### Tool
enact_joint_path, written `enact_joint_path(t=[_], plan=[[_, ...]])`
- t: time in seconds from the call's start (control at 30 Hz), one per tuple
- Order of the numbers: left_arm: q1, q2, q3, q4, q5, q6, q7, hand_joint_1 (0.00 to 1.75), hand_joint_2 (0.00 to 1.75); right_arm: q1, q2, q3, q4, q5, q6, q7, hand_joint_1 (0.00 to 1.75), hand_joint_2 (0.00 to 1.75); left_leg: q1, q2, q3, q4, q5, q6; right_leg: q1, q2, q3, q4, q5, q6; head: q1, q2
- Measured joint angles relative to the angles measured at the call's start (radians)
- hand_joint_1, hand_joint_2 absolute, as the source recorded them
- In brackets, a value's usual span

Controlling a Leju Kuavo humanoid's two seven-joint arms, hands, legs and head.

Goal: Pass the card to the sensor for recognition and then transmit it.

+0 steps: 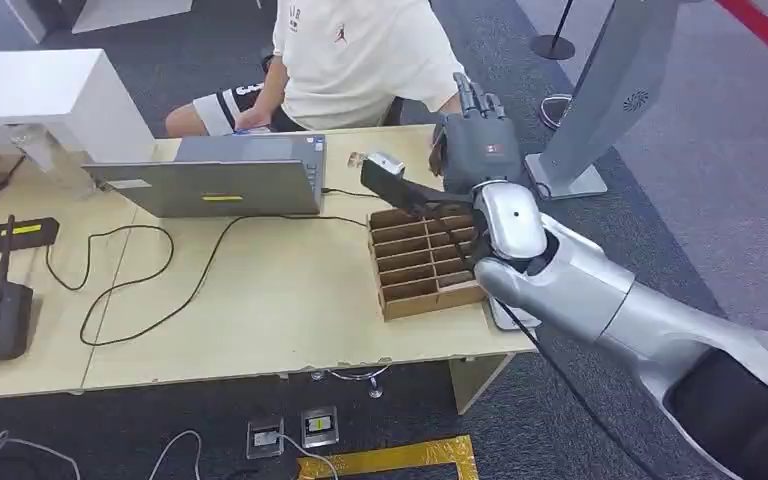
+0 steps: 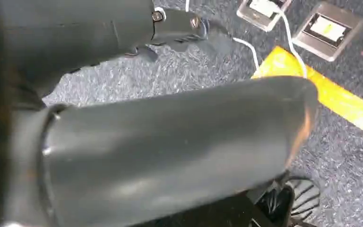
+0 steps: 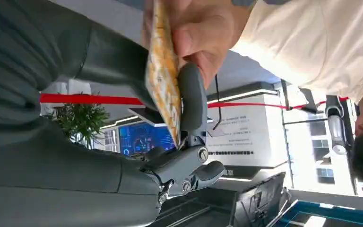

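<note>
Counter: a long pale wooden counter [image 1: 260, 300] spans the head view, with grey carpet around it.
Person: a person in a cream short-sleeved shirt [image 1: 360, 60] sits at the far side of the counter, facing the robot.
Right arm: the silver right arm [image 1: 600, 290] reaches in from the lower right, over the counter's right end.
Laptop: an open grey laptop [image 1: 230, 175] stands on the far part of the counter, its lid back toward the robot.
Box: a brown cardboard box with slotted dividers [image 1: 425, 262] lies on the counter just beside the arm, partly under the wrist.
Right robot hand: the dark grey right robot hand [image 1: 475, 140] is raised at the counter's far right edge, fingers pointing up toward the person. In the right wrist view the right robot hand [image 3: 170, 156] is open with a dark finger against one face of the card, so it does not pinch the card.
Person's hand: the person's hand [image 3: 203, 33] grips the same card at its far end.
Card: a thin yellow-orange patterned card [image 3: 163, 71] is seen edge-on, held by the person's hand against the robot hand; its print is too blurred to read.
Left robot hand: the left wrist view shows a grey cover [image 2: 170, 151] over the carpet; I cannot tell how its fingers lie.
</note>
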Motion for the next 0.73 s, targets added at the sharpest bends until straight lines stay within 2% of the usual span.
enact_joint_path(t=[0.03, 0.07, 0.4, 0.6, 0.73], plan=[[0.0, 0.0, 0.0, 0.0, 0.0, 0.0, 0.001, 0.0, 0.0, 0.0, 0.004, 0.006, 0.008, -0.005, -0.001, 0.0, 0.14, 1.75, 0.0, 0.0, 0.0, 0.0, 0.0, 0.0, 0.0, 0.0, 0.0, 0.0, 0.0, 0.0, 0.0, 0.0], [0.001, 0.0, 0.0, 0.0, 0.0, 0.0, 0.003, 0.0, 0.0, 0.0, 0.008, 0.012, 0.015, -0.008, -0.002, 0.0, 0.0, 1.75, 0.0, 0.0, 0.0, 0.0, 0.0, 0.0, 0.0, 0.0, 0.0, 0.0, 0.0, 0.0, 0.0, 0.0], [0.005, -0.002, 0.001, 0.0, 0.0, 0.0, 0.016, 0.0, 0.0, 0.005, 0.018, 0.049, 0.066, 0.001, -0.013, 0.0, 0.0, 1.75, 0.0, 0.0, 0.0, 0.0, 0.0, 0.0, 0.0, 0.0, -0.001, 0.0, 0.0, 0.0, 0.0, 0.0], [0.002, 0.005, 0.0, 0.0, 0.0, 0.0, 0.007, 0.0, 0.0, 0.01, -0.019, 0.025, 0.053, 0.095, -0.092, 0.0, 0.0, 1.75, 0.0, 0.001, 0.0, 0.0, 0.0, 0.0, 0.0, 0.001, -0.001, 0.0, 0.0, 0.0, 0.0, 0.0], [0.0, 0.016, 0.001, 0.0, 0.0, 0.0, -0.017, 0.0, 0.0, 0.034, -0.072, -0.033, -0.006, 0.194, -0.185, 0.001, 0.0, 1.75, 0.0, 0.001, 0.001, 0.0, 0.0, 0.0, 0.0, 0.001, -0.001, 0.0, 0.0, 0.0, 0.0, 0.0]])
